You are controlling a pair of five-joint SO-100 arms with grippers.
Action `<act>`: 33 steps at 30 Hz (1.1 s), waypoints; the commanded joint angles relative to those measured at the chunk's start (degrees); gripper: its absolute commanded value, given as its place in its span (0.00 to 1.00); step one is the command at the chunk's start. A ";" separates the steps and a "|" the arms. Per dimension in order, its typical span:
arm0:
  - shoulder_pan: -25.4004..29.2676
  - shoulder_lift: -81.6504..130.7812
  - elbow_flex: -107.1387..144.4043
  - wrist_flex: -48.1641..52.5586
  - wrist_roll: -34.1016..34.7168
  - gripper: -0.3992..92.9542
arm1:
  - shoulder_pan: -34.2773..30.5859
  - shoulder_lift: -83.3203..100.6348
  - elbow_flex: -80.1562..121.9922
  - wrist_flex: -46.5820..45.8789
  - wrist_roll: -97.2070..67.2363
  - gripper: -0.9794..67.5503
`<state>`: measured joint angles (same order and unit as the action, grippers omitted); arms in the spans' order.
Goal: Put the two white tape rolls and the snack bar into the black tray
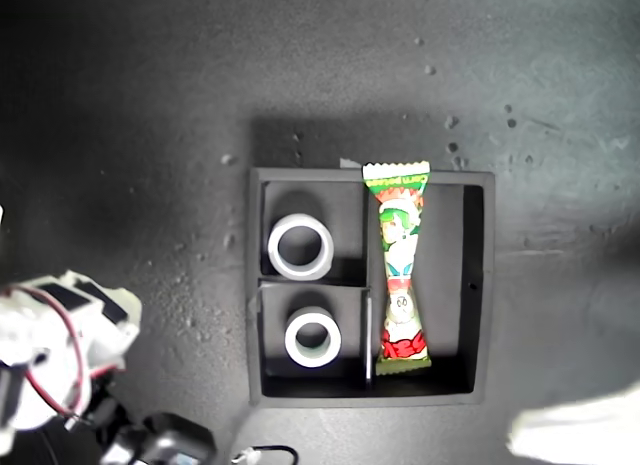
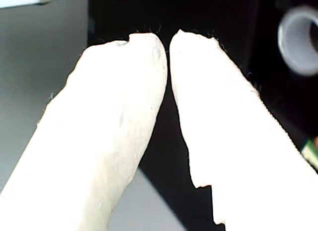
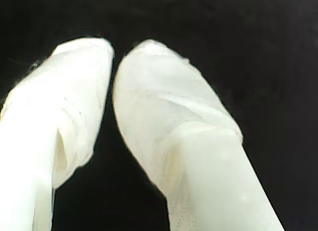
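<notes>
Both tools are drawn nearly closed and hold nothing: the first tool shows two white padded fingers with only a thin dark slit between their tips, and the second tool looks much the same, a narrow gap against plain blackness. The task appears finished. In the exterior view, the black tray sits near the middle of the counter. The larger white tape roll lies flat in the small compartment farther up the picture. The smaller white tape roll lies flat in the small compartment below it. The snack bar lies lengthwise in the long compartment, close to the divider, its upper crimped end resting on the tray's wall. Nothing of the task remains outside the tray, so seemingly only pulling the arms clear is left. The counter is dark grey, matte and speckled with pale crumbs or dust. One white arm with a red wire shows at the exterior view's lower left; a blurred white shape sits at its lower right edge. No room beyond the counter is visible.
</notes>
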<state>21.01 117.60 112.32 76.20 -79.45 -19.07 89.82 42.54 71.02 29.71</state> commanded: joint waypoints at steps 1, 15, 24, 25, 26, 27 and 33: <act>-1.05 19.86 21.71 -11.69 -1.49 0.00 | 2.64 1.32 -8.44 4.04 19.95 0.01; -0.62 57.22 51.50 -15.03 -2.81 0.00 | 17.14 6.50 -11.78 32.17 50.98 0.01; -0.26 76.11 59.59 -6.06 -3.78 0.00 | 22.24 37.35 34.45 17.58 50.54 0.01; -0.26 76.29 59.85 -5.89 -3.78 0.00 | 22.68 42.10 41.22 15.12 50.62 0.01; -0.26 76.29 60.03 -5.89 -3.78 0.00 | 22.76 46.93 47.90 13.10 50.62 0.00; -0.26 76.29 60.21 -5.89 -3.69 0.00 | 22.68 50.80 53.53 11.16 50.36 0.00; -1.05 76.29 62.84 -6.33 -2.99 0.00 | 18.63 72.07 86.48 -2.20 50.19 0.00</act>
<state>20.13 191.16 173.85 70.40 -82.71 1.49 155.30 113.91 75.32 79.89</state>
